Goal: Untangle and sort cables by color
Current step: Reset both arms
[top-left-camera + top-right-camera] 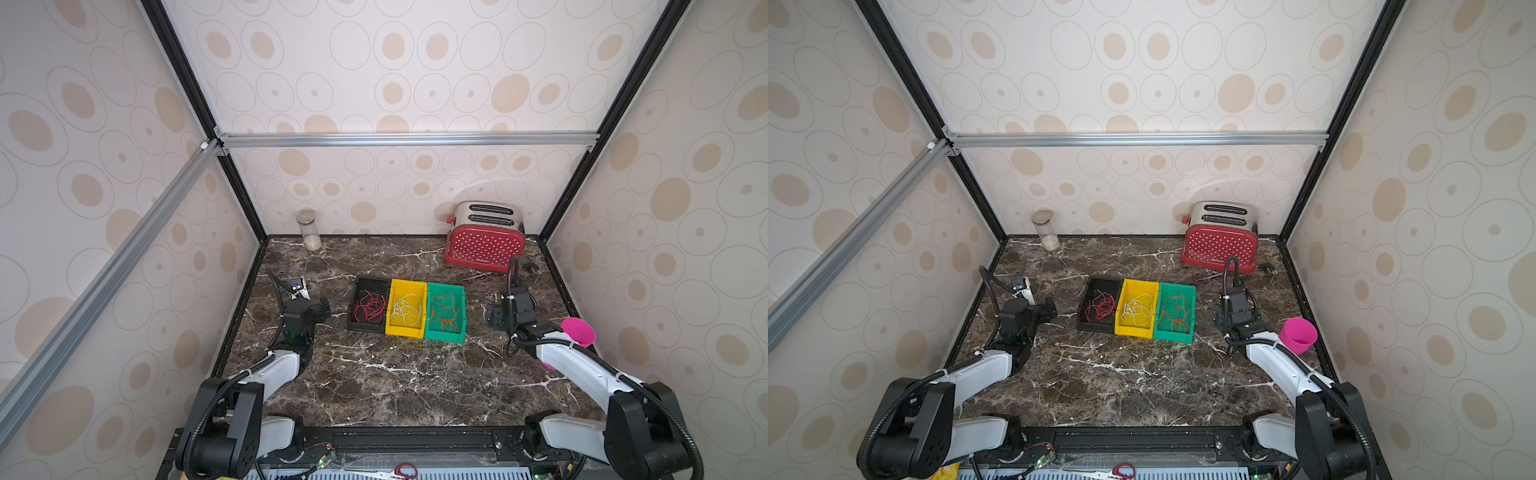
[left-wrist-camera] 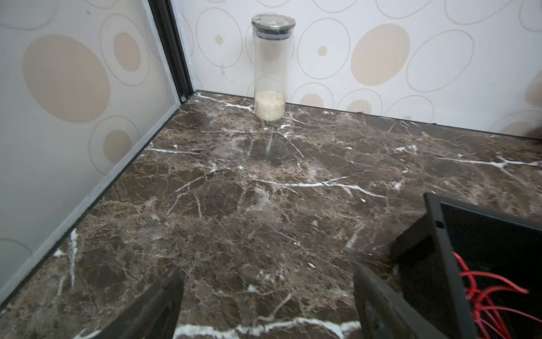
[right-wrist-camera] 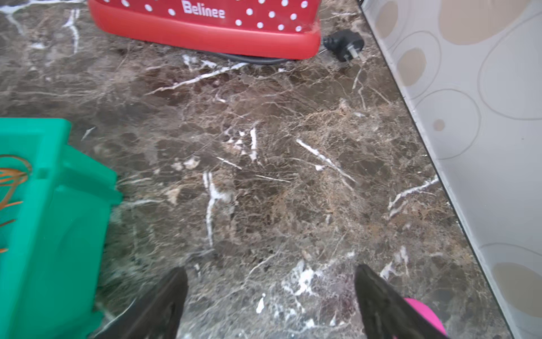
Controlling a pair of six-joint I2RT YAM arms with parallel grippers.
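Observation:
Three bins stand side by side mid-table in both top views. The black bin holds the red cables, the yellow bin the white cables, and the green bin the orange cables. My left gripper hovers just left of the black bin, open and empty; in its wrist view the left gripper shows bare marble between its fingers, with red cables beside it. Right of the green bin my right gripper is open and empty, wide apart over marble as the right gripper.
A red dotted toaster stands at the back right with its plug on the table. A glass jar is at the back left. A pink cup sits beside my right arm, near the right wall.

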